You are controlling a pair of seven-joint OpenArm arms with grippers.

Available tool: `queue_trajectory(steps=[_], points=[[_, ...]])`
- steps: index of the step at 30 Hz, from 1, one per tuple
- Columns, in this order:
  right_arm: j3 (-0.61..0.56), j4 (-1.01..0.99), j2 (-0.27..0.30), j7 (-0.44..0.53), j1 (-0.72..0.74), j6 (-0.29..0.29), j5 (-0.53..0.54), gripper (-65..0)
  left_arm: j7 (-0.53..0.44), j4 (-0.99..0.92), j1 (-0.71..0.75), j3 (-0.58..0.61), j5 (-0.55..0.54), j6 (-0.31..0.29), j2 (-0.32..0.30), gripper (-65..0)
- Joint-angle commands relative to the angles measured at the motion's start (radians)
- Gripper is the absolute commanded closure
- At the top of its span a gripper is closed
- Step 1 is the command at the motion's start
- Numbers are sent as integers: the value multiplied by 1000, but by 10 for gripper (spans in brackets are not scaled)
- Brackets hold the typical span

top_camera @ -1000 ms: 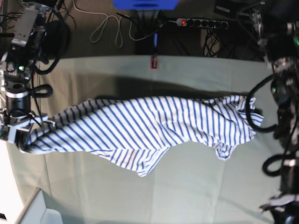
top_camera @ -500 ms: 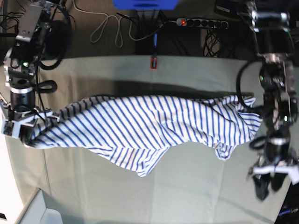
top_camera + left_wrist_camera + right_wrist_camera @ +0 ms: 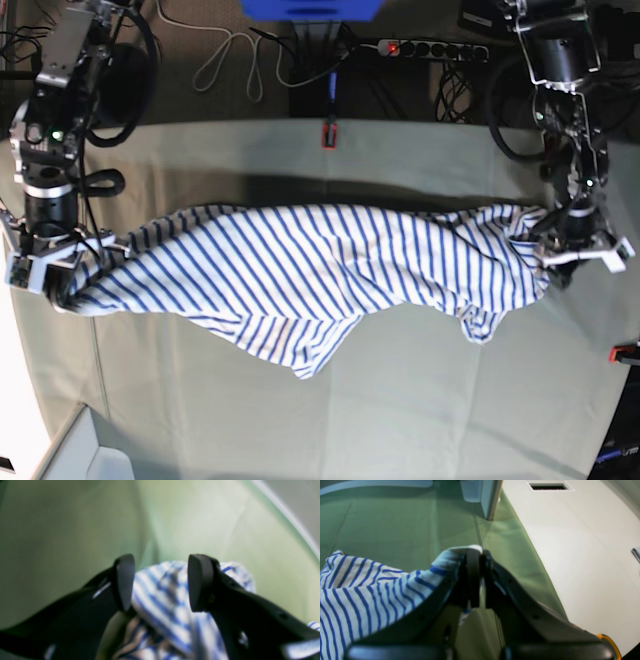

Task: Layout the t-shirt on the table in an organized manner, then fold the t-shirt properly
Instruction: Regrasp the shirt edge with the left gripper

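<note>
The striped t-shirt (image 3: 320, 270) lies bunched and stretched sideways across the table (image 3: 400, 400). My right gripper (image 3: 55, 290) is at the shirt's left end in the base view. In the right wrist view the right gripper (image 3: 477, 555) is shut on a fold of the t-shirt's edge (image 3: 357, 585), well above the table cloth. My left gripper (image 3: 562, 265) is at the shirt's right end. In the left wrist view the left gripper (image 3: 160, 582) is open, with bunched t-shirt cloth (image 3: 162, 610) lying between and below its jaws.
A red-and-black clamp (image 3: 329, 133) sits at the table's far edge and another clamp (image 3: 625, 352) at the right edge. A power strip (image 3: 430, 48) and cables lie behind the table. A metal post (image 3: 487, 497) stands near the table edge beside my right gripper.
My left arm has swung from the front right of the table back to the shirt's right end, with its gripper open over the cloth. My right gripper still holds the left end.
</note>
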Motion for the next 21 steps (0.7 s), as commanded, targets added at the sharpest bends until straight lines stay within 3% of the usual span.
queue_trajectory(steps=[1,7,13,15,19,21], points=[[2,14,10,30,9,12,-1,0,-24,-10,-18,-4,-1,-7,-15,-331],[2,-11,10,30,9,12,-1,0,-24,-152,-64,-4,-1,-7,-19,-330],[2,-12,10,30,7,12,-1,0,-24,-179,-92,2,5,-9,-18,-320],[2,-12,10,30,7,12,-1,0,-24,-180,-95,2,5,-9,-18,-239],[2,-12,10,30,7,12,-1,0,-21,-234,-141,2,6,-9,-22,0],[2,-12,10,30,7,12,-1,0,-21,-268,-158,2,6,-10,-24,-13]])
